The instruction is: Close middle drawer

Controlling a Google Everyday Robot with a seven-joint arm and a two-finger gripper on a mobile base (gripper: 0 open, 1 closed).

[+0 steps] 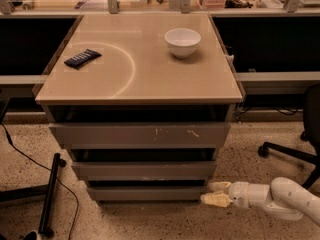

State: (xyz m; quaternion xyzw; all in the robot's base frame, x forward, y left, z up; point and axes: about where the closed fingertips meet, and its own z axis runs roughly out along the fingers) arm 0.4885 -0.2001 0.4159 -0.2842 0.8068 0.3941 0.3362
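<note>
The middle drawer (pixel 144 170) is the wide, shallow grey front in the cabinet, second from the top, with faint pale chips along its lower edge. A dark gap shows above it. My gripper (pixel 216 193) is low at the right, just off the right end of the bottom drawer front (pixel 147 193) and below the middle drawer's right corner. It points left and touches nothing. Its two pale fingers (pixel 214 199) stand apart with nothing between them.
The top drawer front (pixel 140 134) has white scratch marks. On the cabinet top (pixel 150 79) are a white bowl (pixel 182 41) and a dark packet (pixel 82 58). An office chair base (pixel 290 154) stands at the right. A black stand leg (pixel 50 194) and a cable lie on the floor at the left.
</note>
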